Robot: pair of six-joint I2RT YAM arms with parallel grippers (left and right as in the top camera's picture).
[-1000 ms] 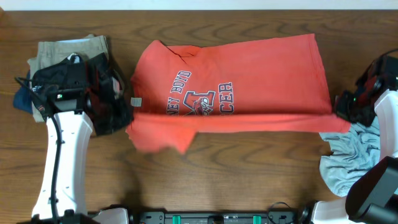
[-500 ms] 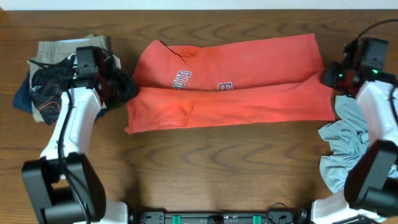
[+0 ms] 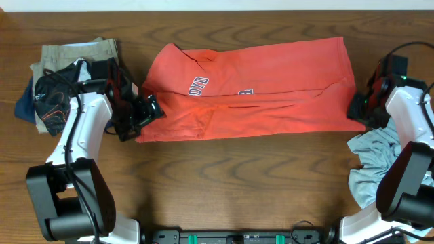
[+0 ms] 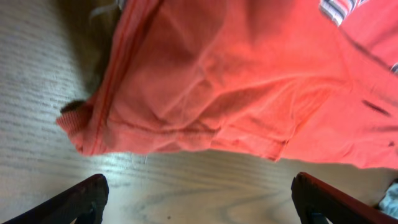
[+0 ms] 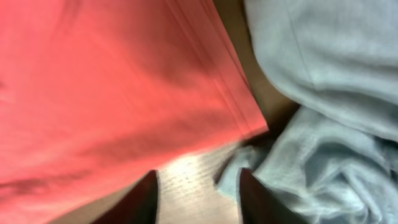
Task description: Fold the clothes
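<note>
Since a second ago, the near flap of the T-shirt [image 3: 251,102] has come up over the chest lettering. Both arms have let go. The left jaws have swung round to the shirt's near left corner and spread, and the right jaws have dropped back to its near right corner.

Nearest to us on the right, we are seeing a grey-blue garment [image 3: 371,166] lying crumpled on the tabletop [image 3: 237,183], just beside the shirt's right corner. The right jaws are hanging over that spot. They are standing narrowly apart with only bare wood between them, gripping nothing.

On the left, the left jaws are standing wide and low over the wood. They are sitting just in front of the shirt's rumpled left end and holding nothing.

Beyond them, the shirt is lying across the middle of the tabletop, folded lengthwise into a long band. Only scraps of white lettering [image 3: 198,85] are showing above the fold line.

Farthest away on the left, a pile of clothes [image 3: 68,57], khaki and dark, is sitting beside the left arm [image 3: 81,135].
</note>
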